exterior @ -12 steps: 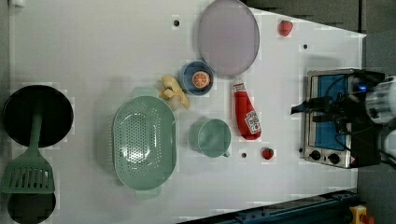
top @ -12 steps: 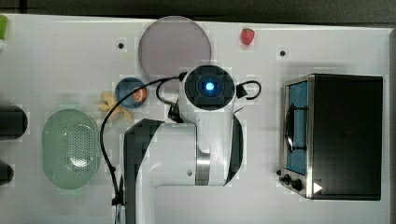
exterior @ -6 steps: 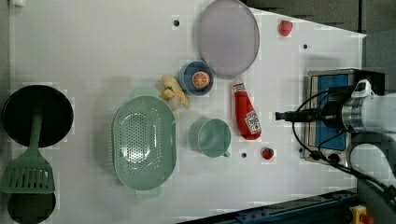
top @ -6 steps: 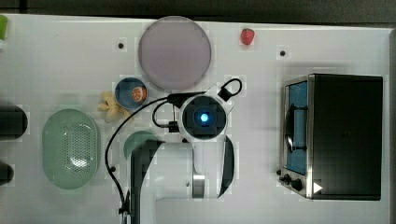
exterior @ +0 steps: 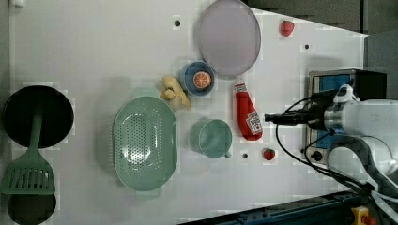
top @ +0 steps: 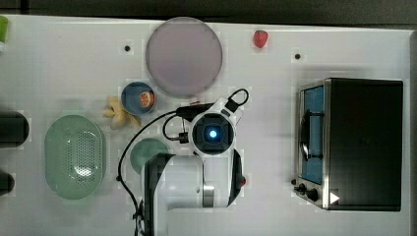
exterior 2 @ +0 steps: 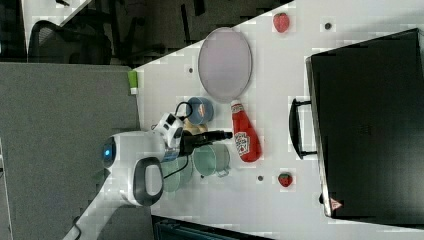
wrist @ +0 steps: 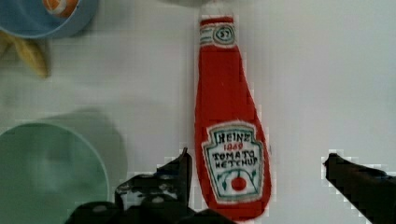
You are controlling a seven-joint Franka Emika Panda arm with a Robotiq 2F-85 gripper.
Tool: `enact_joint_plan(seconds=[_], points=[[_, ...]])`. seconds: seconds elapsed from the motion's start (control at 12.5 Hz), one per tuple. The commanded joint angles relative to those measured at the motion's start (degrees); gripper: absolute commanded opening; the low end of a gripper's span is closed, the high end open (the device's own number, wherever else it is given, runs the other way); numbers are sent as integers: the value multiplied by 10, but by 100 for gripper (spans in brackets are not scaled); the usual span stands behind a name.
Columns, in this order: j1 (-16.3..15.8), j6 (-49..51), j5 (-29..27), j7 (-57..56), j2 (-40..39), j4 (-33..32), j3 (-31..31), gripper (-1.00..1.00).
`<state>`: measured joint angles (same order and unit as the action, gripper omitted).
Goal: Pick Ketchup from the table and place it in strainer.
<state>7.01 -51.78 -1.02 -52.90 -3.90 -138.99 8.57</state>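
i am in the reaching step: my hand [wrist: 257, 182] is above the ketchup [exterior: 247, 115] and i have not taken it yet. in the wrist view my two fingers [wrist: 180, 170] stand wide apart, one on each side of the lower, labelled part of the bottle, and nothing is between them that they press on, so the hand is open and empty. whether the fingertips are already at the level of the bottle or somewhat over it, i cannot tell.

the ketchup lies flat on the white worktop [exterior: 94, 51]. in the left view its white cap points to the grey-lilac plate [exterior: 228, 36] and nearly touches its rim, and the green cup [exterior: 212, 138] is just beside the bottle on the left view's left. the strainer [exterior: 144, 142] stands further to the left view's left, past the cup, and it is empty.

for the next move i think i must go straight down with the bottle centred between the fingers, and close on its thick body. after that comes the lift, high enough to pass over the cup, and then the carry to the strainer
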Motion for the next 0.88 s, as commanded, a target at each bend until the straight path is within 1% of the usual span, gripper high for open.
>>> enact_joint_plan(seconds=[0.08, 0.48, 0.72, 0.8, 0.88], points=[[-6, -35, 4, -28, -49, -10, 0, 100], [-9, -127, 4, -27, -133, -10, 0, 100], [-9, -162, 4, -27, -167, -11, -4, 100], [-9, -168, 4, -27, -172, -12, -4, 92], [-11, -169, 4, -27, -172, -10, -3, 68]])
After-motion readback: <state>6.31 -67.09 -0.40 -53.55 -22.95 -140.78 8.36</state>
